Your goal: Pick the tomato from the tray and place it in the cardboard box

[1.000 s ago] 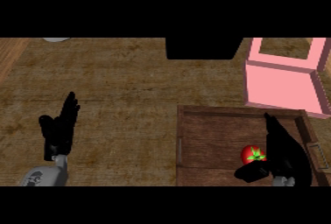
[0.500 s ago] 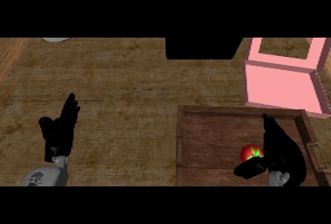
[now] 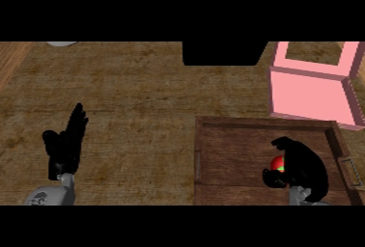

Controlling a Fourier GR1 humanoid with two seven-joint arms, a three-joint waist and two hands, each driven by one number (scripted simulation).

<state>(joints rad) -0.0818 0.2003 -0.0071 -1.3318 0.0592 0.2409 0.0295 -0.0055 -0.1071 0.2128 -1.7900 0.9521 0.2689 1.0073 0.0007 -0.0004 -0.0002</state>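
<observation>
Right hand (image 3: 303, 164): fingers curled round the tomato (image 3: 277, 163) on the wooden tray (image 3: 228, 149)
Left hand (image 3: 68, 140): fingers straight, resting near left
Pink box (image 3: 310, 87): far right

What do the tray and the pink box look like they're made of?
The tray looks like dark matte wood: plank lines and grain run across its floor and raised rim. The pink box has thin flat walls with a dull, even finish, which suits painted cardboard, though no texture confirms it.
</observation>
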